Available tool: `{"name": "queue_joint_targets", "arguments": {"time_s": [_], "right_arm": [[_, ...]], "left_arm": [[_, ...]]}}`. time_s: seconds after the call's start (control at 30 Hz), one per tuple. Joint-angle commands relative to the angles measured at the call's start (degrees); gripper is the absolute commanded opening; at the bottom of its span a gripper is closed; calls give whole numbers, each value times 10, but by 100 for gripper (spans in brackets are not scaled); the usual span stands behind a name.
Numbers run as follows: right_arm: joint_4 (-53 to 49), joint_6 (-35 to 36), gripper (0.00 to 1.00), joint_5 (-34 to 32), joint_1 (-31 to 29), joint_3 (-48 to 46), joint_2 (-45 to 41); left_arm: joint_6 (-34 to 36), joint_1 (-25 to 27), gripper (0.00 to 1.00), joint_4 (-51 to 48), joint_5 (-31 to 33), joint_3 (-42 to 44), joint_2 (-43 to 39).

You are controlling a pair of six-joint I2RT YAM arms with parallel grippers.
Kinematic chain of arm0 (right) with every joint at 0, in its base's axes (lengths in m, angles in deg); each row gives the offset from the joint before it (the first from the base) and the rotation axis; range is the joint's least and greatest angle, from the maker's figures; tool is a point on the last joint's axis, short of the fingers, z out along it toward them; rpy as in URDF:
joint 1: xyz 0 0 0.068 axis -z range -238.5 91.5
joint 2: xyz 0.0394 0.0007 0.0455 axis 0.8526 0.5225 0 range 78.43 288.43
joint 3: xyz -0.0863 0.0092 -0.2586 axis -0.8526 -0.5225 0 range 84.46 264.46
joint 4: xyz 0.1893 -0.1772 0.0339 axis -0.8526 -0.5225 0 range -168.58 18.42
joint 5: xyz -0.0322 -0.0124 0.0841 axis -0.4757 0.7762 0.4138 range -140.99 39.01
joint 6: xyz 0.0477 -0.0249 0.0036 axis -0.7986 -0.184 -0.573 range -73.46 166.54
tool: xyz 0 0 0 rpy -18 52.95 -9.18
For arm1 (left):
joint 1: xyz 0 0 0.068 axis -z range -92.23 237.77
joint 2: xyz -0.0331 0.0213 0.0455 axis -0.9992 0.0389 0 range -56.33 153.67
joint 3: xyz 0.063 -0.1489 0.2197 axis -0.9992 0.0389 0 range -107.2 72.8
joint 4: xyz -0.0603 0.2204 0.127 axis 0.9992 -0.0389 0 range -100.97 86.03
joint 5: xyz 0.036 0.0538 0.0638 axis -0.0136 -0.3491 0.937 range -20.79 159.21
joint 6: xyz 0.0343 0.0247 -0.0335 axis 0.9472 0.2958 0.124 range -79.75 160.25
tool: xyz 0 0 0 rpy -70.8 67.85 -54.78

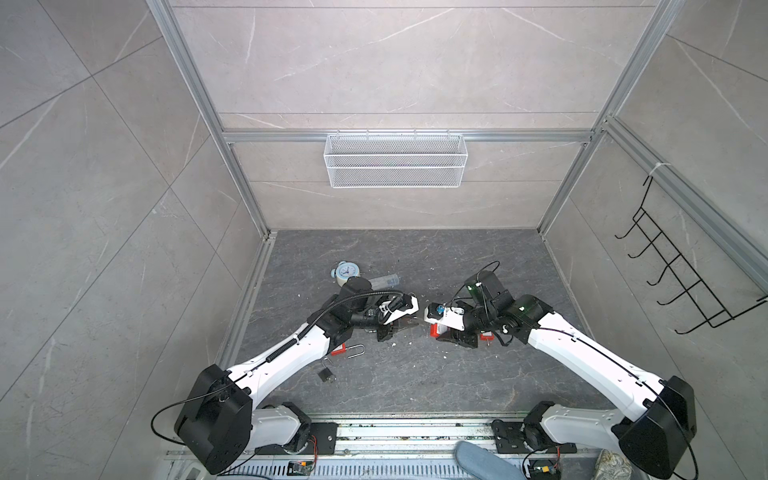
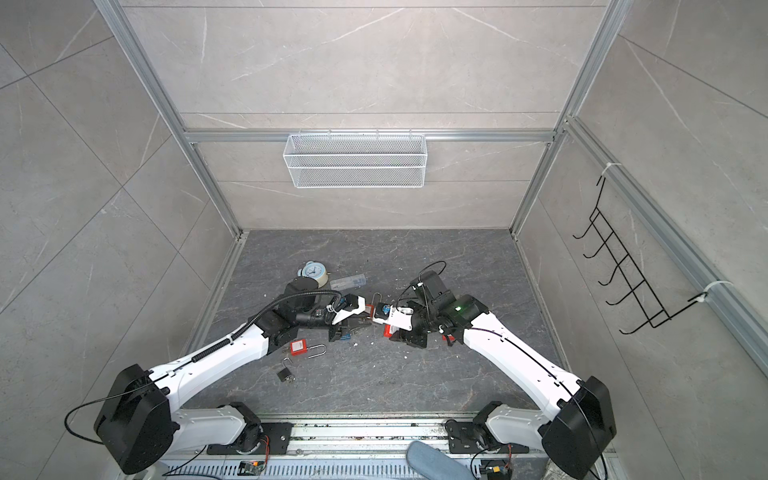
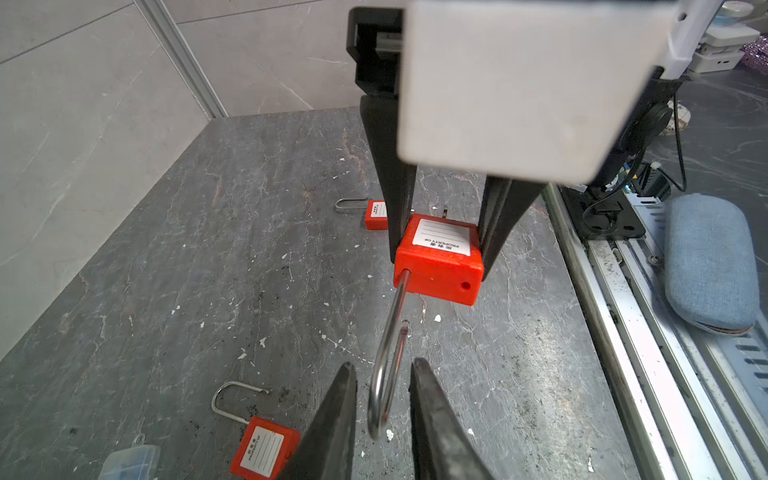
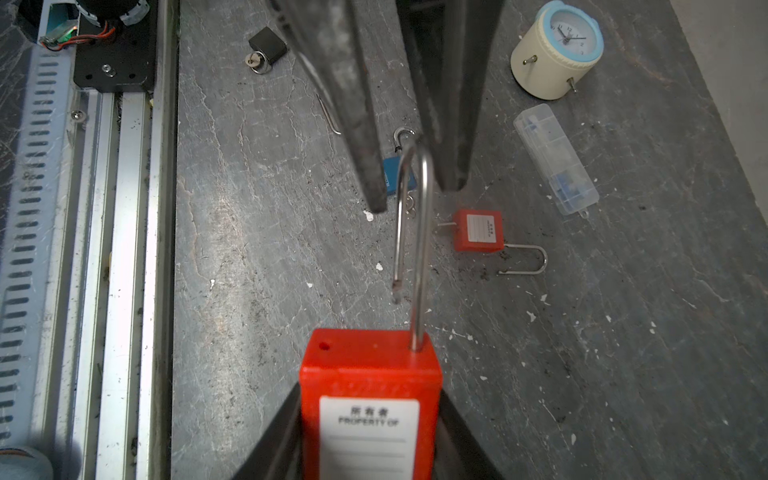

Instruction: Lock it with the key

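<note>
My right gripper (image 4: 370,401) is shut on the body of a red padlock (image 4: 370,374), held off the grey floor. Its steel shackle (image 4: 422,249) is open, with the free leg out of its hole. In the left wrist view the shackle's bend (image 3: 384,374) lies between the fingers of my left gripper (image 3: 383,365). A thin gap shows on each side, so that gripper is open. A small metal tab (image 3: 444,211) shows behind the padlock (image 3: 440,266); I cannot tell whether it is the key. In both top views the two grippers meet mid-floor (image 1: 419,322).
On the floor lie three more red padlocks (image 3: 264,451) (image 3: 376,214), a blue padlock (image 4: 392,174), a black padlock (image 4: 268,45) with a key in it, a clock (image 4: 557,50) and a clear plastic box (image 4: 555,158). The metal rail (image 4: 124,249) runs along the front edge.
</note>
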Motion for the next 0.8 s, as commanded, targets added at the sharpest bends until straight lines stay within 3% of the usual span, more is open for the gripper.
{"name": "queue_joint_targets", "arguments": {"time_s": [0.0,0.2,0.37,0.5,0.67,0.77], "right_arm": [[-12,13,23,8,-3,16,4],[-15,23,24,3,-4,20,5],[13,32,33,-23,-4,15,-6],[41,46,49,-57,-4,2,-27],[8,67,62,-76,-3,5,-51],[-45,65,63,-80,-2,21,-45]], "left_arm": [[-2,2,19,20,-26,-23,3],[-7,3,1,17,-43,-30,10],[-35,3,0,20,-54,-33,18],[-73,3,0,74,-55,-14,10],[-123,3,0,146,-62,13,-1],[-152,3,0,183,-66,28,-7]]}}
